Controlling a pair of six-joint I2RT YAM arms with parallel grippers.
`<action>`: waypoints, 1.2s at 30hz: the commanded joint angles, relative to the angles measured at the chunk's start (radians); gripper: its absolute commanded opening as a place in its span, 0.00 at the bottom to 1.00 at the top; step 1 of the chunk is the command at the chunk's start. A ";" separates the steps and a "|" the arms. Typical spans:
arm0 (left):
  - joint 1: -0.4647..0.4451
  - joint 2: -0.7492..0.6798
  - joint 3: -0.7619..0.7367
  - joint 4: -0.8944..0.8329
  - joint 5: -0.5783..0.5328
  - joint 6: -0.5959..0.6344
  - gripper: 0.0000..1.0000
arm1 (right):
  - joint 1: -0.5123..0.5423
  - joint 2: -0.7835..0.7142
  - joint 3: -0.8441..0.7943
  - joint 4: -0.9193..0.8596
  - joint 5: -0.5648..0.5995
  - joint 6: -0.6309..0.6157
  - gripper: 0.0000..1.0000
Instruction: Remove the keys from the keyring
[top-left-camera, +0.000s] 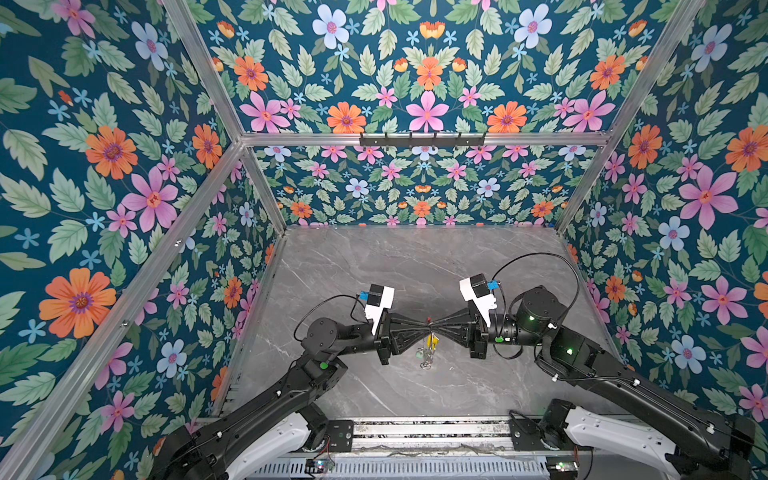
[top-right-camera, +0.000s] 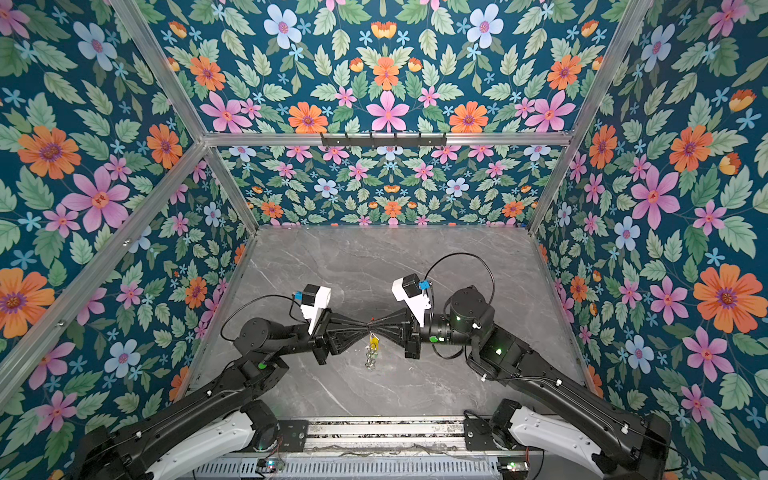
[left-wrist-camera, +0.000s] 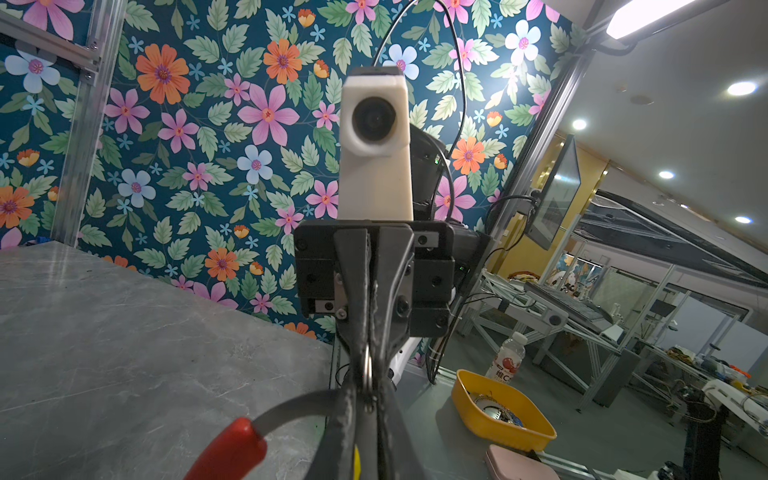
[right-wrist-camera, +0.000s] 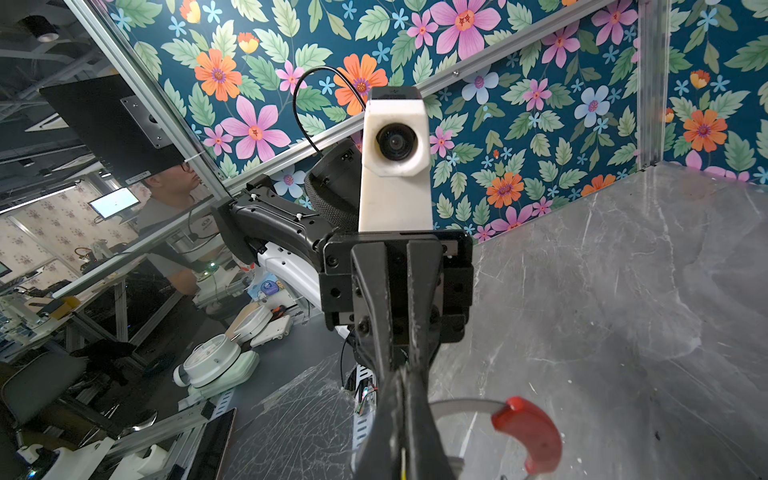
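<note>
Both grippers meet tip to tip in the middle, above the table (top-left-camera: 374, 270). The right gripper (top-left-camera: 435, 326) is clamped on the keyring (left-wrist-camera: 291, 409). The left gripper (top-left-camera: 424, 326) has its jaws together at the same spot, seemingly on the same thin wire (the wrist views show the grey arc running straight into the pinch). The keyring hangs off the table, its red sleeve (right-wrist-camera: 528, 436) curving away to one side. The keys (top-left-camera: 430, 347) dangle below the tips, the yellow tag (top-right-camera: 374, 343) plainest; a green one is too small to be sure of.

The hoop looks light, stiff and springy, and its bare metal is likely slippery in smooth fingers, so the sleeve seems the surer place to hold. The tags are light plastic and will swing freely. Their small split rings are the part to work along the wire, and a pinch on the tag body just under its ring should steer that best.
</note>
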 joint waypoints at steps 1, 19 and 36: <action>-0.001 0.003 -0.001 0.052 0.000 -0.007 0.06 | 0.003 0.002 -0.005 0.054 -0.005 0.017 0.00; -0.002 -0.019 -0.079 0.209 -0.190 -0.064 0.00 | 0.005 -0.099 -0.122 0.272 0.260 0.196 0.61; -0.017 0.046 -0.138 0.505 -0.293 -0.148 0.00 | 0.043 0.066 -0.132 0.520 0.136 0.230 0.36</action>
